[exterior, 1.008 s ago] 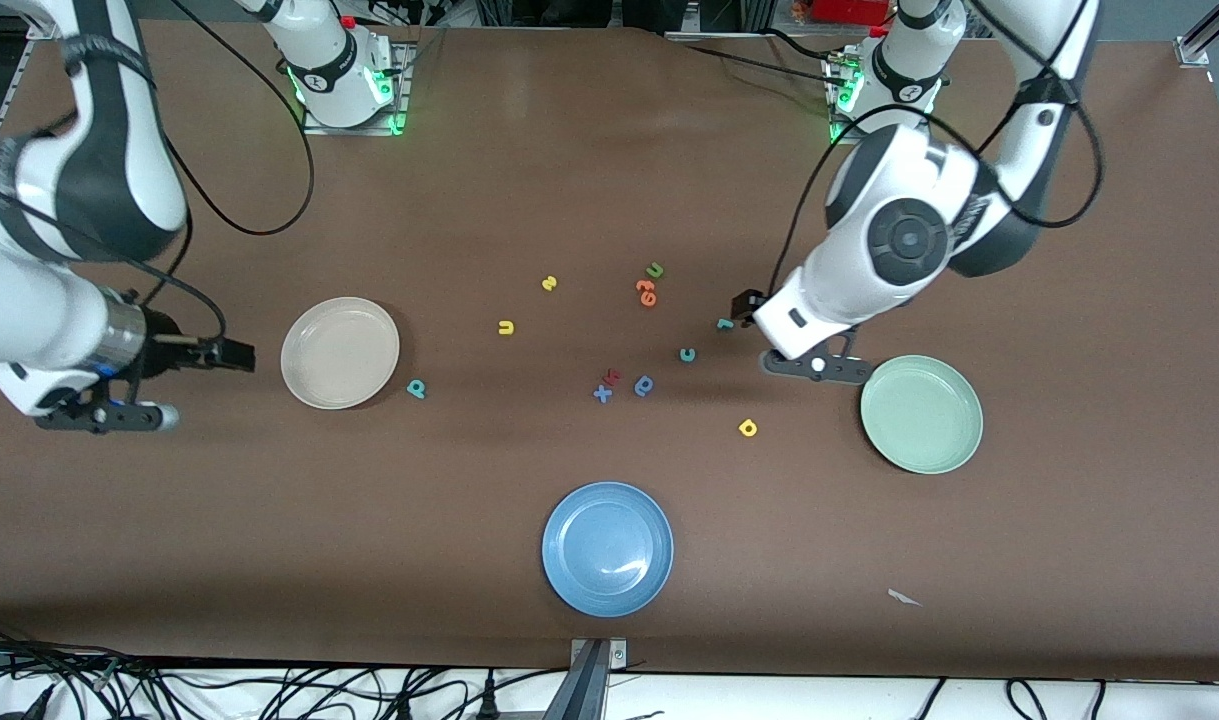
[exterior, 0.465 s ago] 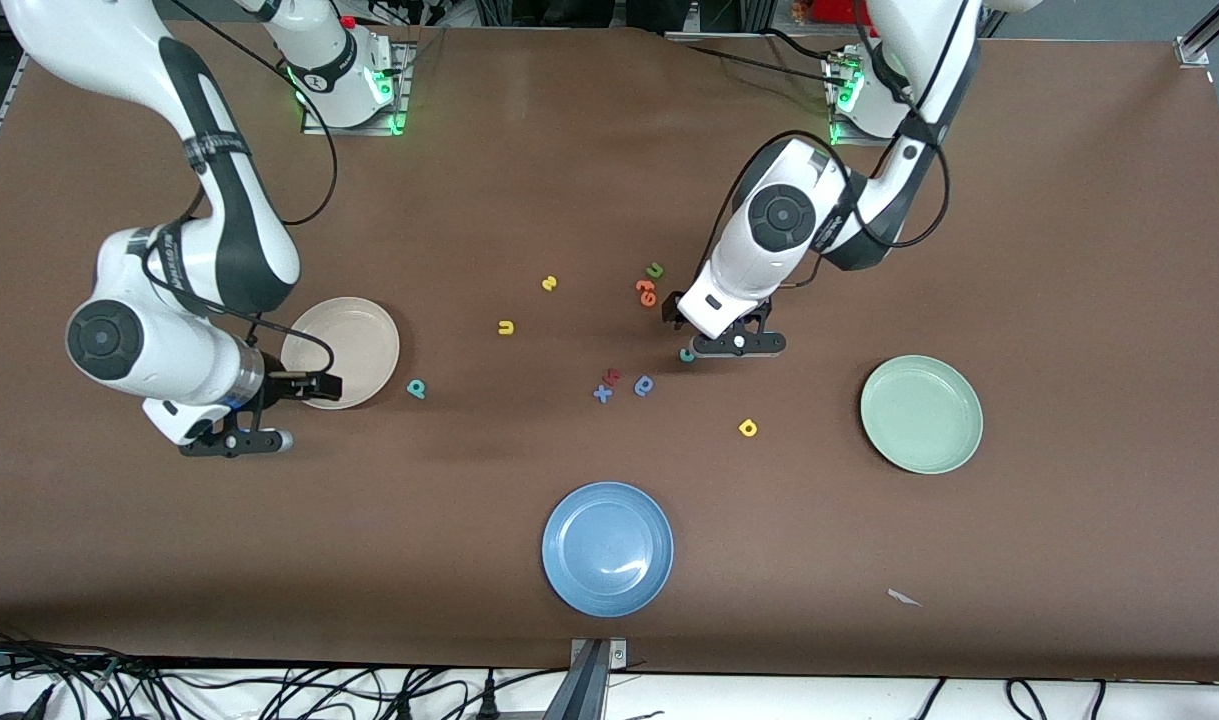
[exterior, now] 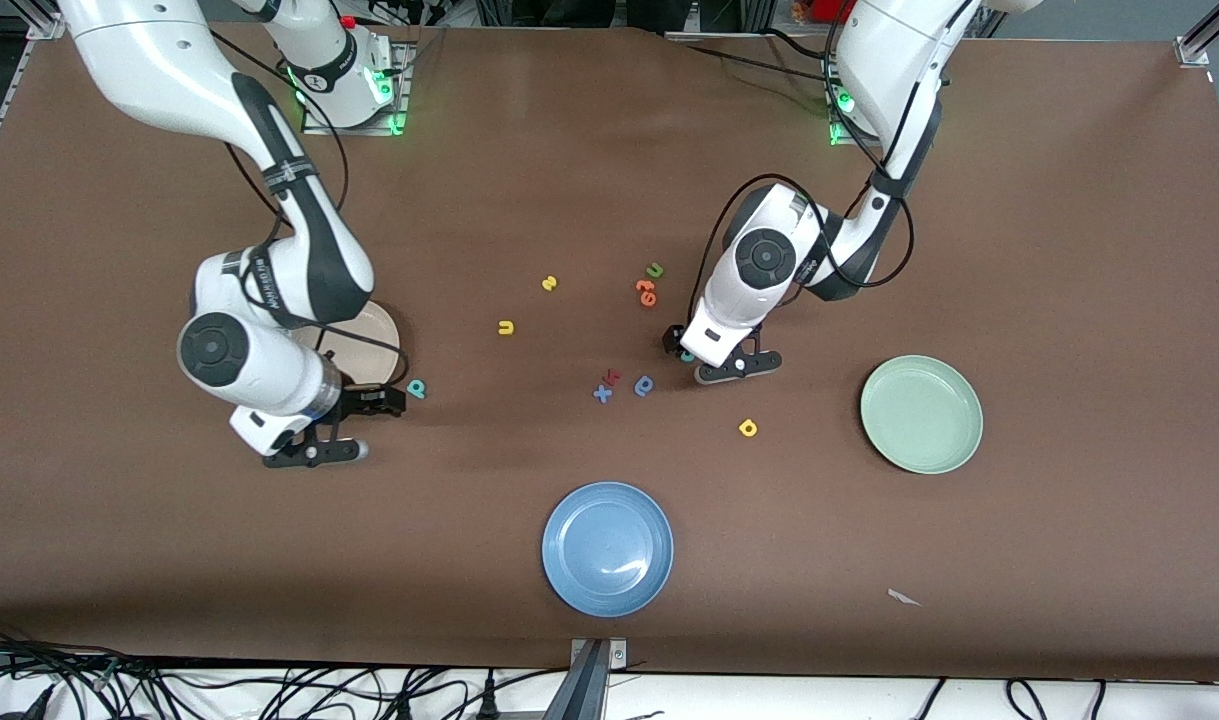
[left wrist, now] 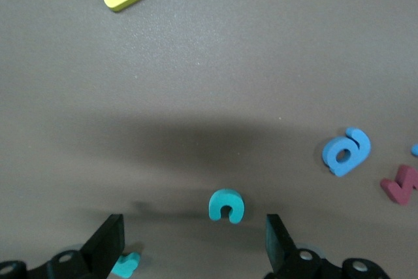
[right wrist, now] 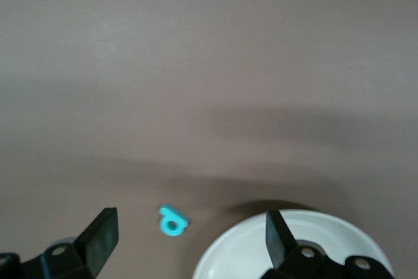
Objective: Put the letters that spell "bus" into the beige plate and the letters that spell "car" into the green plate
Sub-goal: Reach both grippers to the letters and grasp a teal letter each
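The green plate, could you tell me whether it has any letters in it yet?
Empty. The green plate shows only its bare mint surface; the teal c still lies on the table between the open left gripper's fingers.

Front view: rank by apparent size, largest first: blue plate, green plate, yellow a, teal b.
1. blue plate
2. green plate; slightly smaller, though the blue one sits nearer the camera, so the true sizes may match
3. yellow a and teal b; tiny, alike

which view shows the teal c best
The left wrist view: the teal c lies whole and unblocked on the table between the open fingers of the left gripper. In the front view only a sliver peeks from under that gripper. The right wrist view does not show it.
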`<action>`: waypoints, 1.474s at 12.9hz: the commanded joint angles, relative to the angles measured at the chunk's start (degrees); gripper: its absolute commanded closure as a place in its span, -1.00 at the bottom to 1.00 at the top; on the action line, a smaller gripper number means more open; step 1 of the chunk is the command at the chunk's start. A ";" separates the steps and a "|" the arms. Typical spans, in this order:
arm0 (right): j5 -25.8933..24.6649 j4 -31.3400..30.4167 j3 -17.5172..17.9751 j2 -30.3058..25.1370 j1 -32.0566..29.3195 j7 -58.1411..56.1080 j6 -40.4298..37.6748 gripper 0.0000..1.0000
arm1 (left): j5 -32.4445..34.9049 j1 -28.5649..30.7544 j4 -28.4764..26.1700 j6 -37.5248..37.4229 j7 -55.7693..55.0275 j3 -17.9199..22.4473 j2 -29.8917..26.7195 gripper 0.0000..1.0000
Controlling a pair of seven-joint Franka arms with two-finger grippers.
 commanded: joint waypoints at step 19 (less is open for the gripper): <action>-1.45 -14.62 0.72 1.16 3.88 7.06 17.43 -0.99 | 9.91 -3.86 5.08 0.92 -14.06 0.83 5.56 0.38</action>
